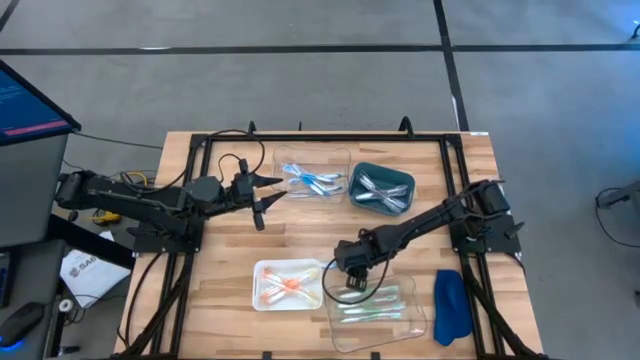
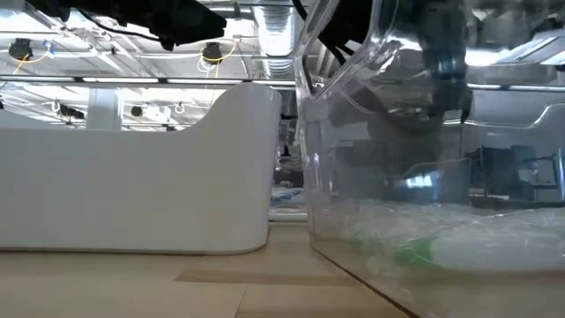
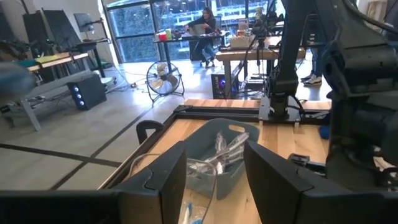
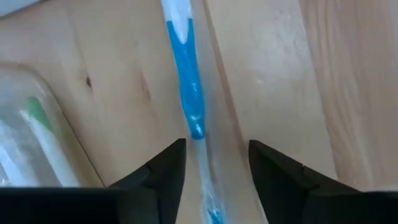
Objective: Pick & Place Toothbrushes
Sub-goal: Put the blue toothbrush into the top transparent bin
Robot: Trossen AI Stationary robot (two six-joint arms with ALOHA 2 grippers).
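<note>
At the bottom of the high view, right of centre, a clear rectangular plastic tray holds pale green toothbrushes; in the low view its transparent wall fills the right half of the frame, with a blur of green at its floor. A rumpled blue cloth lies at the lower right, just beside that tray. Left of it, low and centre, a white rounded plastic tray holds orange-pink toothbrushes; its blank wall fills the left half of the low view.

The right gripper hangs at the clear tray's upper left corner, between the two near trays. In the right wrist view its two dark fingers stand released and apart, straddling a blue-and-white toothbrush that lies on the bare wooden table; the fingers are not closed on it.

Above centre in the high view, a second clear tray holds light blue toothbrushes, and a dark teal tub to its right holds white-grey ones. The left gripper hovers left of these, centre-left in the frame, its fingers spread and empty.
</note>
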